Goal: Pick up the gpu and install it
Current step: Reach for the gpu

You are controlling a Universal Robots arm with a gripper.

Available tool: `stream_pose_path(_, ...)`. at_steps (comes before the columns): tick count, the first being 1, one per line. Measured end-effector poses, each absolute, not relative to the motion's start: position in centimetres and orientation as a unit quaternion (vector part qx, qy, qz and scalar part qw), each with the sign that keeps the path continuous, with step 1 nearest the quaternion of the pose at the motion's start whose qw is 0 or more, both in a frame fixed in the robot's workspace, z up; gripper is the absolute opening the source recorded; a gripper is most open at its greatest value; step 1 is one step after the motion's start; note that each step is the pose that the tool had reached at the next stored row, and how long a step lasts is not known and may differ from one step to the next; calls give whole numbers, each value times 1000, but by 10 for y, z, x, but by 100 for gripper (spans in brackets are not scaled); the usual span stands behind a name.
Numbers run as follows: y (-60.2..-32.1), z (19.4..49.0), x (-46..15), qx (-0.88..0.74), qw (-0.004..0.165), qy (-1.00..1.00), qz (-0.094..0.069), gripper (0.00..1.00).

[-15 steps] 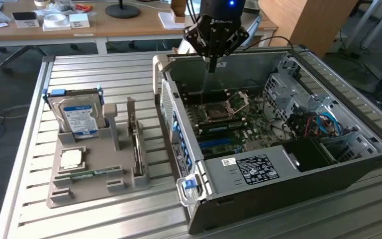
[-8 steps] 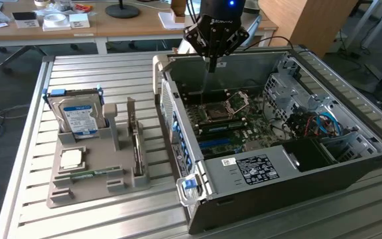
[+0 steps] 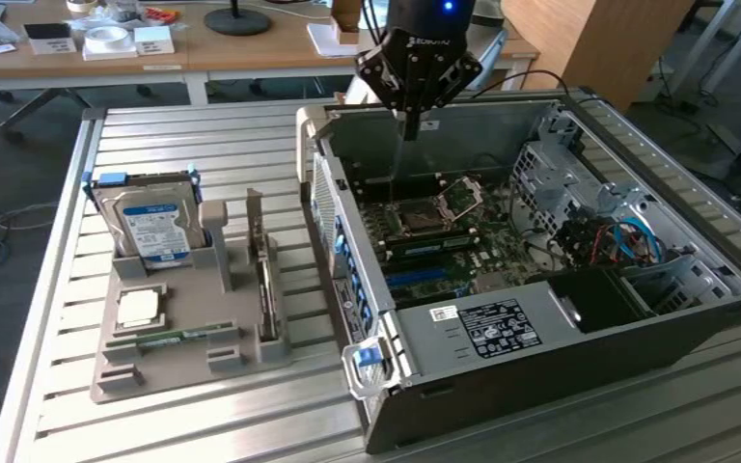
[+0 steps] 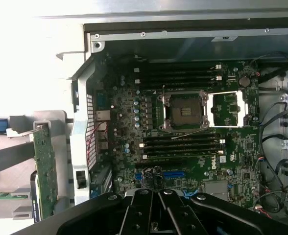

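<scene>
The gpu [image 3: 265, 280] stands on edge in a grey holder [image 3: 171, 371] on the slatted table, at the exterior view's left of the open computer case [image 3: 500, 328]. In the wrist view the gpu [image 4: 45, 166] shows as a green board beside the case's rear wall. My gripper [image 3: 411, 128] hangs above the far end of the case, over the motherboard [image 4: 183, 147]. Its fingers [image 4: 149, 205] are shut and pressed together with nothing between them. The gripper is well apart from the gpu.
The grey holder also carries a silver hard drive [image 3: 151, 224], a square processor [image 3: 139, 307] and a narrow green memory stick [image 3: 171, 338]. Inside the case are drive cages and loose cables [image 3: 609, 236]. A wooden desk [image 3: 216, 53] with small items stands behind the table.
</scene>
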State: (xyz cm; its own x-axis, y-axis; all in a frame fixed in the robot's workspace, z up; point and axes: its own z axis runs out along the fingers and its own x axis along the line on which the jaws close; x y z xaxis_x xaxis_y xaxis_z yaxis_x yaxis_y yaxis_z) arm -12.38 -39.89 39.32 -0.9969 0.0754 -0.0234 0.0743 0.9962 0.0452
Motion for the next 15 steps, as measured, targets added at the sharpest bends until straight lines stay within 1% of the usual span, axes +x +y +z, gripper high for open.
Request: stream_pose_path(15,-398,393,-162,37,12,999,22,11)
